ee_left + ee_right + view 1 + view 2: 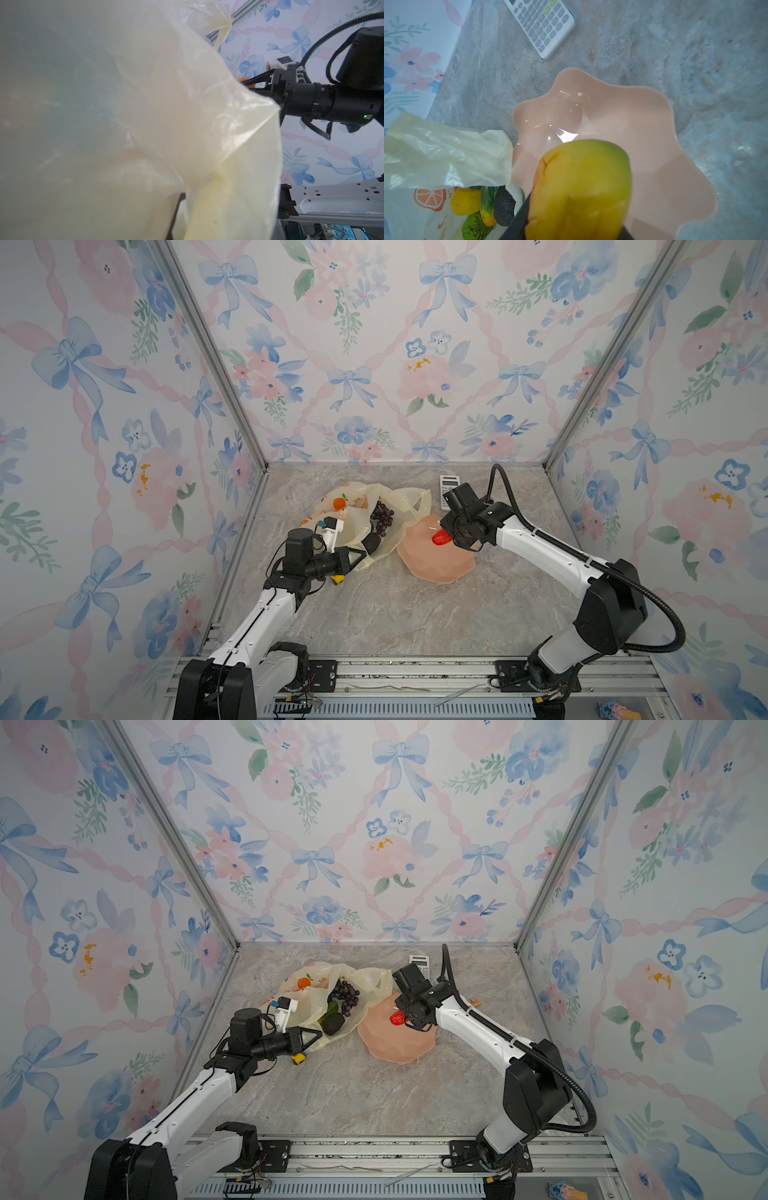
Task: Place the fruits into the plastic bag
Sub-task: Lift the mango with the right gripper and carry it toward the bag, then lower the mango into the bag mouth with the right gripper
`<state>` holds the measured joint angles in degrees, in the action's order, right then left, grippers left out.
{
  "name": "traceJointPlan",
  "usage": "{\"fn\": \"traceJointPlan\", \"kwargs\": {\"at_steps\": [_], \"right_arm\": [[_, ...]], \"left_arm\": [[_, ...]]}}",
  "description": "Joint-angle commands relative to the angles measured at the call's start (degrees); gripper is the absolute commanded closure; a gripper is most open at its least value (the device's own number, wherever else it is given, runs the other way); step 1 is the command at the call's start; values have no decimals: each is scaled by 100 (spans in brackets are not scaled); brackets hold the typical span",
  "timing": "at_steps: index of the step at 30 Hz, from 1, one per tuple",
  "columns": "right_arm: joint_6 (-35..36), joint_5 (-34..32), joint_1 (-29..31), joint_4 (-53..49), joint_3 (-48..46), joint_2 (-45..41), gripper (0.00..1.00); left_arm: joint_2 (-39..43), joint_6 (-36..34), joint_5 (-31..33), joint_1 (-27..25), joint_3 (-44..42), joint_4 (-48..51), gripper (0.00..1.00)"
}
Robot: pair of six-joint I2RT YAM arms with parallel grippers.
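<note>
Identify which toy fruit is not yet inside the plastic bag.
The red-yellow fruit, gripped by the right gripper over the pink plate; the grapes and other fruits already lie in the plastic bag.

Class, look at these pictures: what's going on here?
Two robot arms are bagging toy fruit. The left hand pinches the edge of the bag, holding it open. The right hand grips a red-yellow fruit over the plate, which is otherwise empty. The bag already holds grapes and an avocado.

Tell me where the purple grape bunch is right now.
In both top views the grape bunch lies in the open mouth of the plastic bag, left of centre, behind a dark avocado and left of the pink plate.
</note>
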<state>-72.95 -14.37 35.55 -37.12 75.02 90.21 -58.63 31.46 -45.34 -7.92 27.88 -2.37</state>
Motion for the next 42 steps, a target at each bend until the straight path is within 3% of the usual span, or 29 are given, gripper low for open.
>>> {"fn": "traceJointPlan", "kwargs": {"at_steps": [1,3,9,21,32,42], "right_arm": [[1066,-520,165,499,-141,-400,61],[1535,-540,228,913,-274,-580,61],[2810,255,266,2341,-682,-959,62],[4198,1026,583,2728,324,-414,63],[4153,1589,837,2649,1302,915,64],[3137,2375,840,2987,1384,1847,66]], "left_arm": [[85,-140,42,-34,139,75,100],[89,-140,36,-34,140,65,100],[85,-140,41,-41,146,70,100],[60,-140,22,-43,146,63,100],[63,-140,49,-51,143,83,100],[96,-144,52,-60,147,83,100]]}}
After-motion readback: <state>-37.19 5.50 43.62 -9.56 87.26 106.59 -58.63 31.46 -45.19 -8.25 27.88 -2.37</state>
